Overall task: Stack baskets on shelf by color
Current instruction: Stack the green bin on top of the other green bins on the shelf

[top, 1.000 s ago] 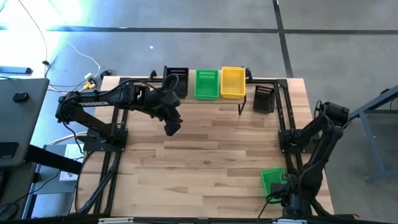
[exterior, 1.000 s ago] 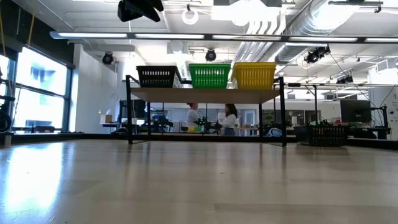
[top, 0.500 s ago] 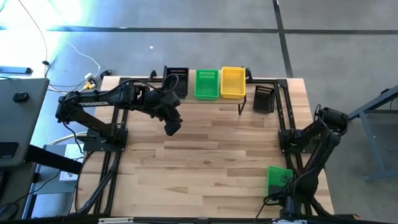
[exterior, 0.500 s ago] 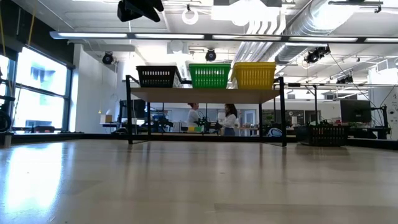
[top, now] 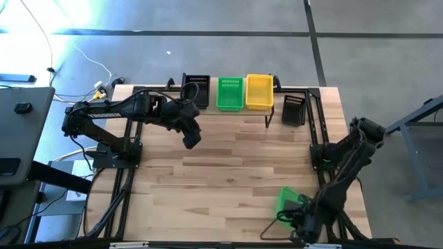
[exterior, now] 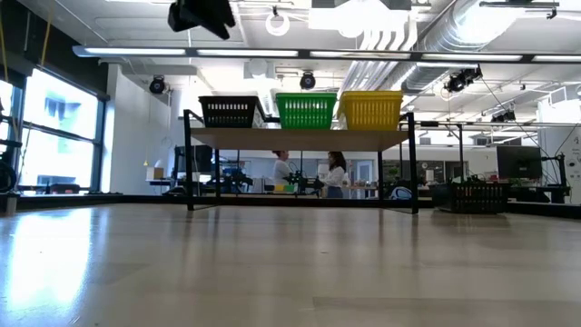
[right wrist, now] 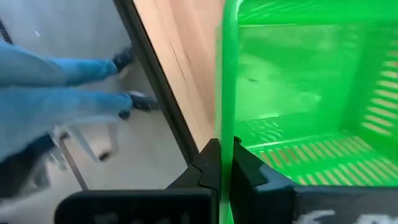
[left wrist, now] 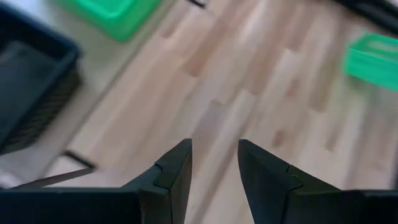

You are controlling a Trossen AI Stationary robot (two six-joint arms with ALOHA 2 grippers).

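Observation:
The shelf (top: 235,113) at the far edge carries a black basket (top: 196,88), a green basket (top: 230,93) and a yellow basket (top: 259,91) side by side. One more black basket (top: 293,109) stands on the table right of the shelf. Near the front right, my right gripper (right wrist: 225,163) is shut on another green basket (top: 289,200). My left gripper (top: 190,135) hangs open above the table in front of the shelf's left end, with nothing between its fingers (left wrist: 214,165). My right gripper pinches one thin side wall of the green basket at its top rim (right wrist: 225,134). One finger (right wrist: 208,165) is outside the wall and the other (right wrist: 247,167) is inside the basket. Whether the basket is lifted clear of the table, I cannot tell.
A black frame (top: 313,131) runs along the table's right side, close to the held basket. A person's blue trouser legs and shoes (right wrist: 68,93) show beyond the table's edge. Bare wood (top: 235,173) lies between the shelf and the front edge.
My right gripper has shut on the green basket's wall and gone toward the table's left edge with it. The basket has shifted left along the front of the table and turned a little.

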